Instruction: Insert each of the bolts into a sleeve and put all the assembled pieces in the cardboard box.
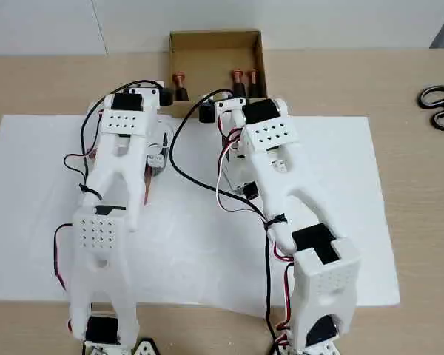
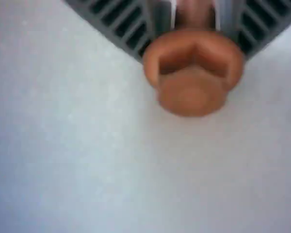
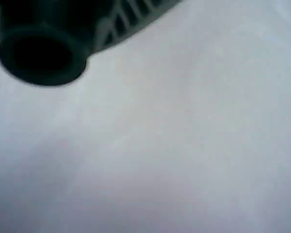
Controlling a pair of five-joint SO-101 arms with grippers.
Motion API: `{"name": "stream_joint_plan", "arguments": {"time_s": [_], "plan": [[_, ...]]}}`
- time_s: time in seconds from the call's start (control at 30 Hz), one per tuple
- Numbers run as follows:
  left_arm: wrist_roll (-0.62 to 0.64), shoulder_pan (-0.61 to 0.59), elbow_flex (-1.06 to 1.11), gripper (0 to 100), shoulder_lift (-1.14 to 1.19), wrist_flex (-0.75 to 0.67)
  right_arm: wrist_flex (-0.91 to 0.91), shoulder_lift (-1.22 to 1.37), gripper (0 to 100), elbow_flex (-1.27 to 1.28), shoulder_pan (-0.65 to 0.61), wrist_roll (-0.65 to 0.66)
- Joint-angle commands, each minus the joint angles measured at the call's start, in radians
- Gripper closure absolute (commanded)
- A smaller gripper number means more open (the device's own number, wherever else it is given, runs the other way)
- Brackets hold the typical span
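My left gripper (image 2: 194, 17) is shut on a copper bolt (image 2: 191, 77), whose head sticks out between the grey ribbed fingers (image 2: 111, 22) just above the white sheet (image 2: 87, 160). My right gripper (image 1: 243, 185) is shut on a black sleeve (image 3: 41, 56), its open bore facing the camera beside a ribbed finger (image 3: 131, 19). In the high view both grippers hang low over the sheet's far half, the left gripper (image 1: 152, 164) a short way from the right. The cardboard box (image 1: 214, 55) sits at the far middle, with three bolt-in-sleeve pieces (image 1: 180, 86) (image 1: 238, 81) (image 1: 253, 80) along its near side.
The white sheet (image 1: 340, 222) covers most of the wooden table (image 1: 399, 74). Scissors (image 1: 440, 107) lie at the far right, off the sheet. Black and red cables (image 1: 189, 159) loop between the two arms. Bare sheet lies to the right of the right arm.
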Motion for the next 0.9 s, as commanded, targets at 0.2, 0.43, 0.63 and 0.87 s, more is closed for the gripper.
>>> {"name": "stream_joint_plan", "arguments": {"time_s": [0.2,0.43,0.63,0.87], "plan": [[0.005,0.009,0.012,99,0.018,-0.04,-0.007,-0.067,99.3,-0.003,0.012,0.0],[0.006,0.012,0.004,99,-0.035,-0.014,-0.007,-0.067,99.3,-0.003,0.012,0.0],[0.003,0.006,0.005,99,-0.207,0.018,-0.007,-0.077,99.4,-0.011,0.01,0.0],[0.008,0.003,0.016,99,-0.4,0.044,0.002,-0.079,99.5,-0.091,0.01,0.0]]}}
